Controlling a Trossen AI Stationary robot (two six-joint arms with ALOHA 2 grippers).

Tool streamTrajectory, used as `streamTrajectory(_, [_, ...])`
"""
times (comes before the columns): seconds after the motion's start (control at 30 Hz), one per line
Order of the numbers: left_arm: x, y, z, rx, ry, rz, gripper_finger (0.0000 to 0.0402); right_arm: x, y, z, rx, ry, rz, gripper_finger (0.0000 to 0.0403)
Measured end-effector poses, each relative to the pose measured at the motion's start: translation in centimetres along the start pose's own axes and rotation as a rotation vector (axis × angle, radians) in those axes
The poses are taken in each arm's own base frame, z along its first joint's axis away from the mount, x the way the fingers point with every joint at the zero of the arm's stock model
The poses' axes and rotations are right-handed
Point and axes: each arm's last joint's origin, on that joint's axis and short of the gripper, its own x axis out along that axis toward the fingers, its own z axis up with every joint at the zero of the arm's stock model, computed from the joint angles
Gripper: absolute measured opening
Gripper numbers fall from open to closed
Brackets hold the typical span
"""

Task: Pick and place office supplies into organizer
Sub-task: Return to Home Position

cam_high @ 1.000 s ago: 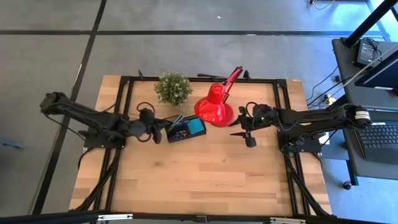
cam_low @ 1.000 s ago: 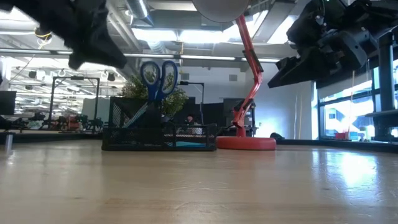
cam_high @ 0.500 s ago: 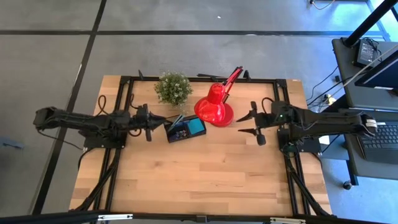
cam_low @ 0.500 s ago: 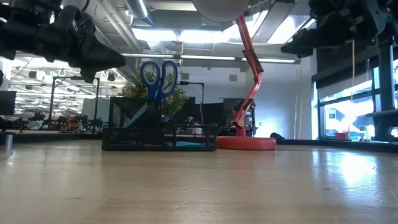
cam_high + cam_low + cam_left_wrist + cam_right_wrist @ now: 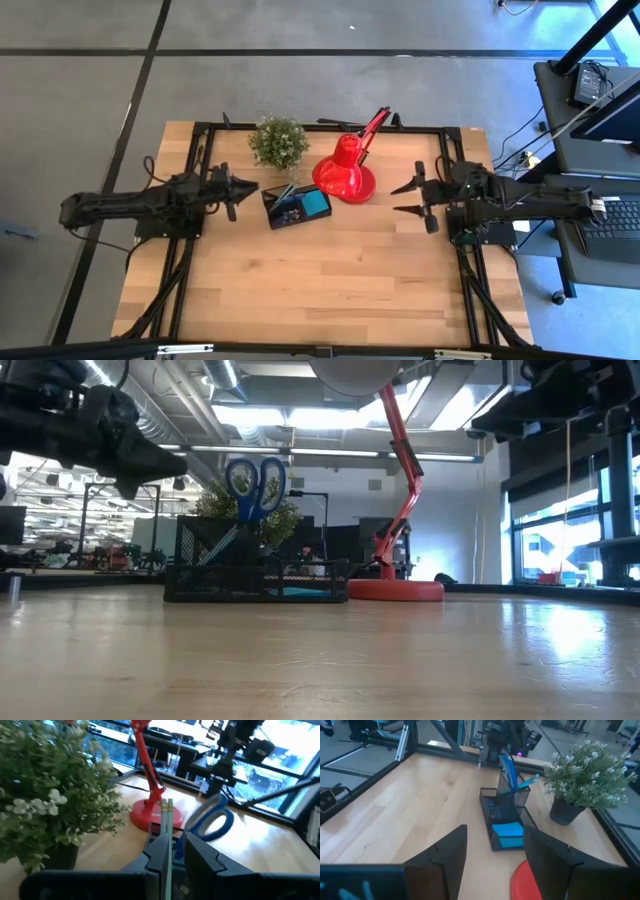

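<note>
1. The organizer (image 5: 290,212) is a small black wire-mesh tray, rectangular. It stands on the far half of the pale plank table (image 5: 320,280), slightly askew to the table's edges.
2. Its low right-hand compartment holds a square blue sticky pad (image 5: 316,203). The tall mesh cup at its left end holds blue-handled scissors (image 5: 255,485), loops up, and thin pens (image 5: 167,820) leaning beside them.
3. The high view flattens all this into a dark box with a blue patch. The low view shows the scissor loops rising well above the mesh. The right wrist view looks down into the open compartment onto the pad, and the left wrist view shows the pens' green shafts close up.
4. A bushy green potted plant (image 5: 278,140) stands just beyond the tray, on its far-left side. A glossy red lamp (image 5: 345,175) stands just to its right.
5. The left gripper (image 5: 250,188) hangs above the table just left of the tray, pointing at it and apart from it. It is closed.
6. The right gripper (image 5: 405,198) hangs right of the lamp, well apart from the tray. Its two dark fingers (image 5: 445,855) are spread wide and hold nothing.
</note>
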Motion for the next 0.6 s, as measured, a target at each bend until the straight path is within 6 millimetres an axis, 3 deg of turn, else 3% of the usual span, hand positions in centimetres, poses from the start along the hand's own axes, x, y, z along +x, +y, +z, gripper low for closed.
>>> streamTrajectory(0.2, [-1.1,0.2,-0.3,0.011,0.009,-0.014,0.0051,-1.2,0.1,-0.6,-0.007,-0.050,-0.039,0.0195])
streamTrajectory(0.6, [-2.0,0.3,0.1,0.091,-0.092,-0.011,0.0051,-2.8,0.8,-3.8,0.026,-0.180,-0.103,0.0195])
